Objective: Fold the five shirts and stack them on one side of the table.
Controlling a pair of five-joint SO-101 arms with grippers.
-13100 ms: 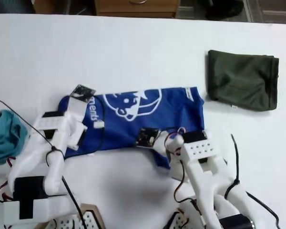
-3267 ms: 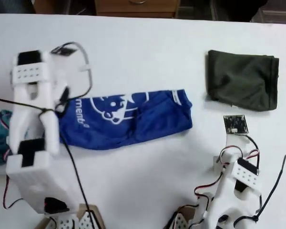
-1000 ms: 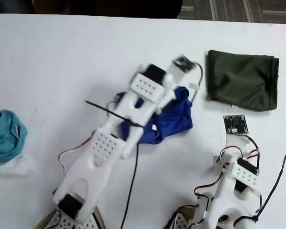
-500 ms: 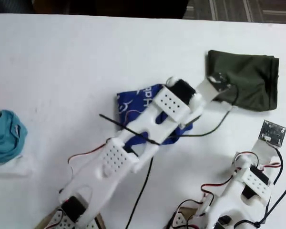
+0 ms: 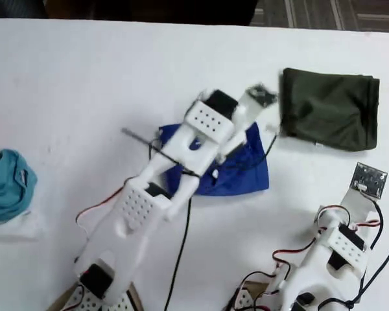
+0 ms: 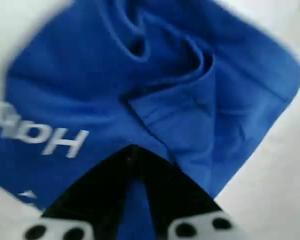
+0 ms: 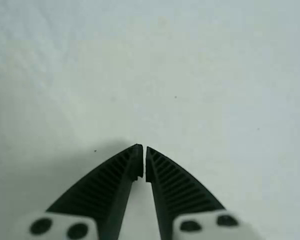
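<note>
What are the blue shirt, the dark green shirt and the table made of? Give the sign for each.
Blue shirt: soft matte cloth, probably cotton jersey; it bunches in rounded folds and carries white print. Dark green shirt: similar matte cloth, lying limp with soft folded edges. Table: smooth white hard top, perhaps laminate; the look leaves it open.

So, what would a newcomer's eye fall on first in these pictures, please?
First, the left arm, stretched diagonally across the middle of the white table, with the left gripper over the partly folded blue shirt. Next come the folded olive shirt lying flat at the far right, and the bunched teal shirt at the left edge.
</note>
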